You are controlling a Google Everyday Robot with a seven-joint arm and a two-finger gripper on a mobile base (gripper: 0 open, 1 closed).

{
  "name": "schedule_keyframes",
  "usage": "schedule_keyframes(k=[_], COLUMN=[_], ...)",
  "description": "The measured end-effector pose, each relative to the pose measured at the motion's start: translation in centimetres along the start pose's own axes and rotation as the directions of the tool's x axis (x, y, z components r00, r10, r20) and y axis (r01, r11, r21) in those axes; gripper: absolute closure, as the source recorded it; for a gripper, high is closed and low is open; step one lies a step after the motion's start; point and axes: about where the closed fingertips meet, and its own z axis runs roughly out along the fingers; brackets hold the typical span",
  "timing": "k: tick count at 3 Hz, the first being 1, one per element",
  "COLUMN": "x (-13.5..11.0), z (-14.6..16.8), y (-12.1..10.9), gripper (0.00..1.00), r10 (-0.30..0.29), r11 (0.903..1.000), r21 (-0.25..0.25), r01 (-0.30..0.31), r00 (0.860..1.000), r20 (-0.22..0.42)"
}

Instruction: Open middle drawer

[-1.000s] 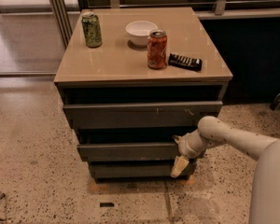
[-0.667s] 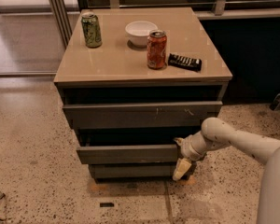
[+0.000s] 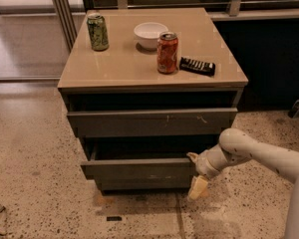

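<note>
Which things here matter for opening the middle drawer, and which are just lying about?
For the job:
middle drawer
gripper, at the drawer's right end

Just lying about, all on the cabinet top:
green can
white bowl
red can
black snack bar

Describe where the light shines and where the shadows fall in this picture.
Camera view: a soft sheen lies on the tabletop. Camera view: dark shadow fills the gaps above the top drawer and above the middle drawer. Camera view: the gripper, at the middle drawer's right end, is pale and well lit against the dark cabinet.
</note>
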Motion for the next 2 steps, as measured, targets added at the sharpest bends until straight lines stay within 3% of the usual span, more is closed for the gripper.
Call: schedule_keyframes(k=[2], x=[0.5], z=[-2.0], y=[5.1], gripper=[0.00], r10=[0.042], r11=[0.9919], r21=[-0.120], r01=[-0.041], r00=[0.999], r20=[0.007])
